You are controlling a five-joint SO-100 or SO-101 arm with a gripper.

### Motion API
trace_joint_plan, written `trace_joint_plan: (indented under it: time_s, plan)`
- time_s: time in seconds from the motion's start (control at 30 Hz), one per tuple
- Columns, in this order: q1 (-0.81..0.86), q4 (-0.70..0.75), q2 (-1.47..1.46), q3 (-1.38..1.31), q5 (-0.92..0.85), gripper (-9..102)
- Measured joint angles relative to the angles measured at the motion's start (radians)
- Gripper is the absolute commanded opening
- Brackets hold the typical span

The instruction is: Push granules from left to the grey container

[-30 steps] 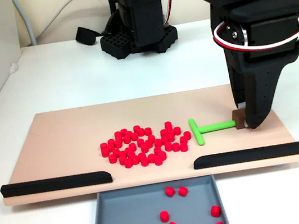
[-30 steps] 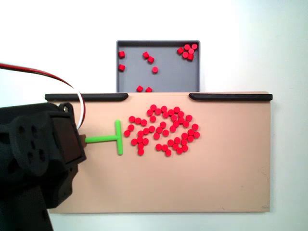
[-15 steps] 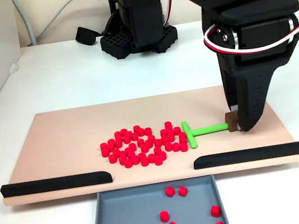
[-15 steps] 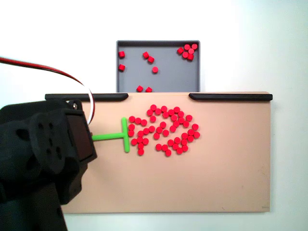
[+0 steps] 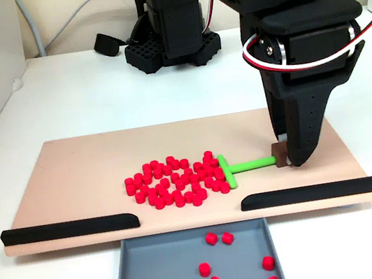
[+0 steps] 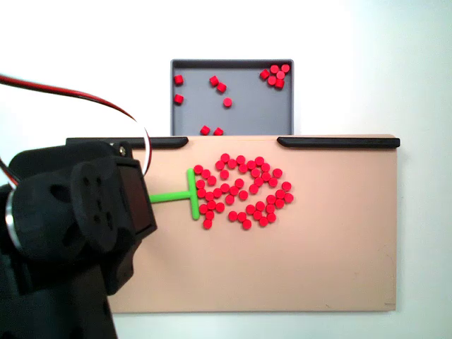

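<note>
White tabletop is stretching out under everything, and a large tan board [image 5: 78, 174] with two black strips [image 5: 69, 229] along one edge is lying flat on it, leaving a gap between the strips that is opening onto the grey container [image 5: 170, 262]. Over the board the black arm is leaning down, and its gripper [image 5: 282, 156] is pinching the small brown block at the end of a green T-shaped pusher [image 5: 236, 168], the jaws pressed together on it. The crossbar of the pusher is touching the near side of the granules [image 6: 244, 191], which are sitting bunched in a loose cluster on the board, near the gap but not yet through it. Risk, as I judge it, is coming from the direction of push: the stem is lying along the board's length, so the bar looks set to shove pellets parallel to the strips rather than toward the gap, possibly scattering them behind a strip. The crossbar is also shorter than the cluster is wide, so pellets could be slipping around its ends. The grey container is holding roughly a dozen pellets, several clumping in one corner and the rest lying scattered well apart.
</note>
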Motion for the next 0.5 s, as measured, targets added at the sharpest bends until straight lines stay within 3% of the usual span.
trace_joint_plan:
  time_s: [0.5]
  plan:
    - [0.014, 0.000, 0.000, 0.000, -0.031, 0]
